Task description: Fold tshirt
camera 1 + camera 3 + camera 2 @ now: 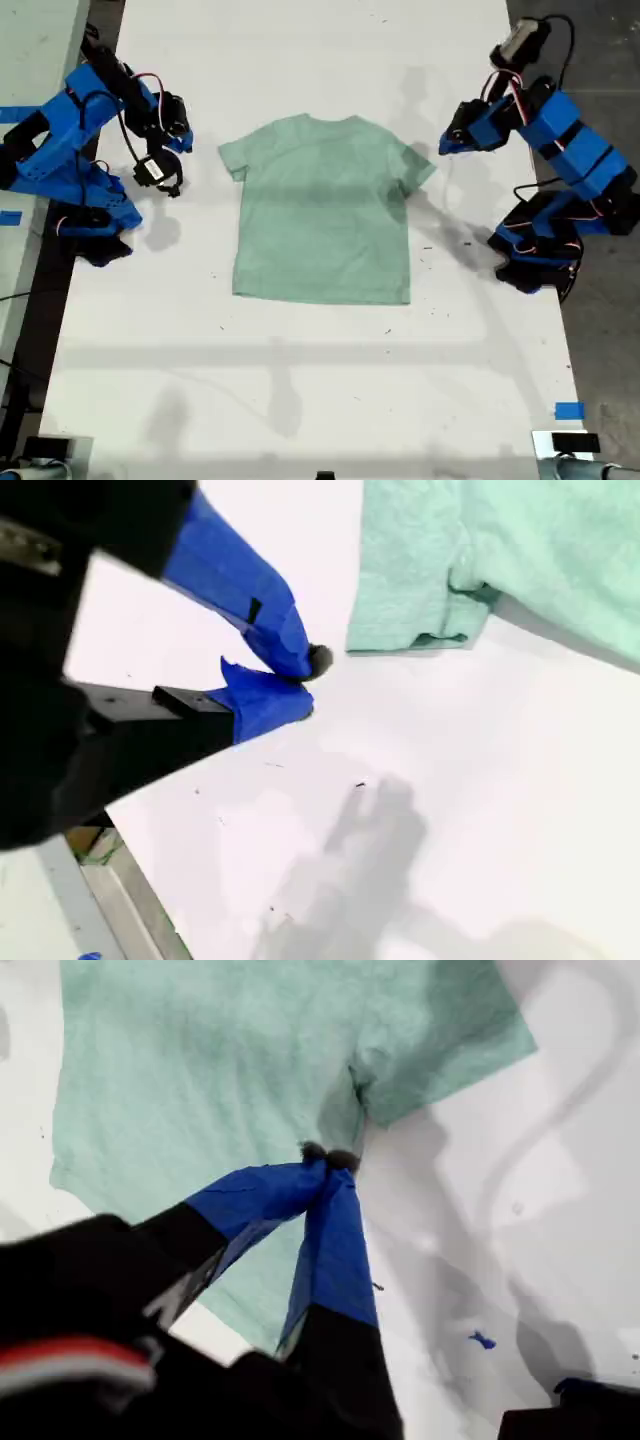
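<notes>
Both tools are clenched on nothing: my first gripper (328,1157) hovers over the tshirt (322,208) armpit, nearer than my second gripper (305,685).

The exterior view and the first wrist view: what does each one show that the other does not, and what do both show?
Only the exterior view shows the whole tshirt lying flat, both blue arms, and a blue tape piece near that view's lower right corner. Only the first wrist view shows my first gripper closely, jaws together above the armpit seam. Both show one sleeve and the white table.
</notes>
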